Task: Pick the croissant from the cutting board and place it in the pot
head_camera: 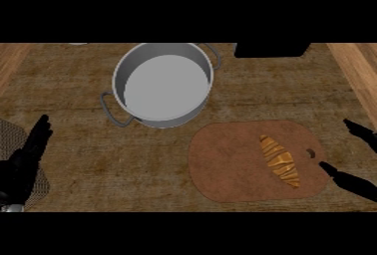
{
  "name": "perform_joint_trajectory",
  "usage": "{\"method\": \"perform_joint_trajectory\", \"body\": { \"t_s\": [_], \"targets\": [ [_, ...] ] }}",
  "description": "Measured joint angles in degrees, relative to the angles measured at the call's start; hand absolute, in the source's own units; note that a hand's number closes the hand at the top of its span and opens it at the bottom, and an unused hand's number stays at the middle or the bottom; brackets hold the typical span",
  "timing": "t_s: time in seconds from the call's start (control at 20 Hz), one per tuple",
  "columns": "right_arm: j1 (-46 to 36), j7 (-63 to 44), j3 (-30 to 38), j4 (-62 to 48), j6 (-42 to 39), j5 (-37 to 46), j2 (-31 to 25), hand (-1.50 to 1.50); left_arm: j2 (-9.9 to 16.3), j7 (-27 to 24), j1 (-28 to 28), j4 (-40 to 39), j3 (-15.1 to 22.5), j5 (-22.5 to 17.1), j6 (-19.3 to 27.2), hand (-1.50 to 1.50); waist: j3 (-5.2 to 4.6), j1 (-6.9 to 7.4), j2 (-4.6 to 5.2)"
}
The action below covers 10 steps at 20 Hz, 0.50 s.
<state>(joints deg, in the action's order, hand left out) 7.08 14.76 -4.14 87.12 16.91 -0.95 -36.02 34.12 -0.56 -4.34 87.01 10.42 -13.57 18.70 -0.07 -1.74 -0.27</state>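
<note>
At 4 o'clock on the brown counter, golden ridged croissant (280,161) lies on round-cornered brown wooden cutting board (228,164), toward its right side. Grey metal two-handled pot (163,83) sits at 11 o'clock from board. Right hand (352,180) at 3 o'clock, fingers spread apart w/ nothing held, just beside board edge. Left hand (26,157) at 9 o'clock, fingers straight.

Right hand (353,180) mostly cut off by right edge, only finger and thumb showing. Left hand (22,167) clipped at left edge. Dark object (271,50) cut by top.
</note>
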Motion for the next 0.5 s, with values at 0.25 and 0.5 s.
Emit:
{"method": "perform_joint_trajectory", "body": {
  "t_s": [0.25,0.5],
  "targets": [
    [6.9,3.2,4.1,4.4,-2.2,1.0,-3.1,-1.50,-1.4,2.5,2.6,-2.1,-0.8,1.2,-1.0,0.00,0.05,0.68,0.13],
    [6.3,-7.2,2.9,10.3,-7.1,3.7,-8.4,-1.50,-2.6,4.0,2.8,-1.4,-0.5,2.8,-0.6,0.00,0.01,1.43,0.21]
  ]
}}
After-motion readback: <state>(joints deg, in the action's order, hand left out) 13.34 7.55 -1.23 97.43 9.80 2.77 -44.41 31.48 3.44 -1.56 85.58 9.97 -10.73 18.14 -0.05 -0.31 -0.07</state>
